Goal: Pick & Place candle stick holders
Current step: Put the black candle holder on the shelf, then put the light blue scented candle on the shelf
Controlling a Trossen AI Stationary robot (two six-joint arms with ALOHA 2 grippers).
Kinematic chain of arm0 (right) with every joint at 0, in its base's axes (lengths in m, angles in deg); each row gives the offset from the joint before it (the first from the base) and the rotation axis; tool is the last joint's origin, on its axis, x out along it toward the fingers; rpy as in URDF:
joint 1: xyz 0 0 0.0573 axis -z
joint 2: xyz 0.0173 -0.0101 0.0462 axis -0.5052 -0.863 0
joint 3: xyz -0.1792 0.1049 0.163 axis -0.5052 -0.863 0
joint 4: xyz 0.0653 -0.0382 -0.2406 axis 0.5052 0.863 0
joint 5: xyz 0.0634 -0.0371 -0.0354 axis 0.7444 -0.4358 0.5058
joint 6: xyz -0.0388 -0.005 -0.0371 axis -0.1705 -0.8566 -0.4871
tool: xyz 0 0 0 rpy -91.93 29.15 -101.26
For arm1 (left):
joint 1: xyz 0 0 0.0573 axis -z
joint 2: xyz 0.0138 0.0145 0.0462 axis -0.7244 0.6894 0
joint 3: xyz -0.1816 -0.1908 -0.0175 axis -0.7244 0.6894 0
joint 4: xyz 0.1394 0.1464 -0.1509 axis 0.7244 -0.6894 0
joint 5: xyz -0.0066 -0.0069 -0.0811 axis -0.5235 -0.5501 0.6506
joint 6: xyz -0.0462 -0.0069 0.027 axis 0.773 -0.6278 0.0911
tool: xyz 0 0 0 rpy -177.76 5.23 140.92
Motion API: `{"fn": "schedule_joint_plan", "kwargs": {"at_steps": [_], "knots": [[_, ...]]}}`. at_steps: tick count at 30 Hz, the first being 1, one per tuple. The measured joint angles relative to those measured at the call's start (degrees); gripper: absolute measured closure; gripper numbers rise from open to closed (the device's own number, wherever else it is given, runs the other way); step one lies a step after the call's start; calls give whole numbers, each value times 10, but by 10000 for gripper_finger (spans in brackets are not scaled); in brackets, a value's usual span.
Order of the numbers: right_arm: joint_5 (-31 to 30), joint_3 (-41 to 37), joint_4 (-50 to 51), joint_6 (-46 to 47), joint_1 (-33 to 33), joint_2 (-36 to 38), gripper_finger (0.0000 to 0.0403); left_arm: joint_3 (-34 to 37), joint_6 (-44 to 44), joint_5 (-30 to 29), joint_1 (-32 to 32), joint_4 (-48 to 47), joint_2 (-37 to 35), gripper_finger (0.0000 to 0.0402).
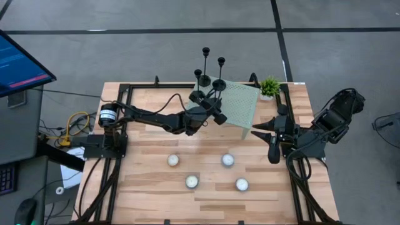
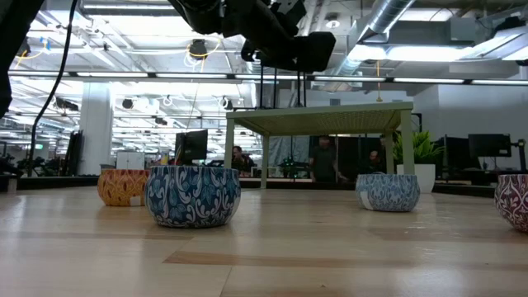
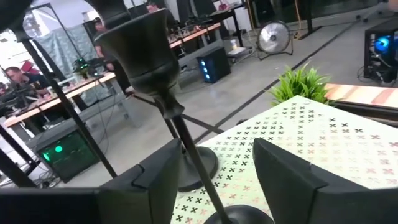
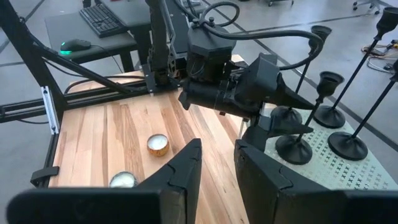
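Note:
Several black candle stick holders (image 1: pixel 206 78) stand on their round bases at the far left corner of a raised pale green platform (image 1: pixel 240 103). My left gripper (image 1: pixel 215 103) reaches level to that corner and is open. One holder (image 3: pixel 140 50) shows close up in the left wrist view. Its thin stem (image 3: pixel 189 152) runs between the fingers and its base (image 3: pixel 242 216) rests on the platform. Other holders (image 4: pixel 329 93) stand just beyond. My right gripper (image 1: pixel 265 140) hangs over the table's right side, open by a narrow gap with nothing in it (image 4: pixel 216 155). My left gripper has a finger on either side of the holder's stem (image 3: pixel 189 152), high on the stem, and comes at it level from the table's near left. The stem runs right beside one finger (image 3: pixel 158 180). Whether it touches that finger I cannot tell. The holder stands on its base on the platform.
Several tealights (image 1: pixel 191 182) in patterned tins (image 2: pixel 192 194) lie spread over the near half of the wooden table (image 1: pixel 144 187). A small potted plant (image 1: pixel 270 85) stands at the far right beside the platform. The platform stands on thin legs (image 2: pixel 404 153). People sit at desks in the room behind.

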Motion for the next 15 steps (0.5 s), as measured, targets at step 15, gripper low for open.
{"fn": "schedule_joint_plan", "kwargs": {"at_steps": [15], "knots": [[0,0,-2,4,0,0,315,1,-31,-95,48,-6,-23,155]]}}
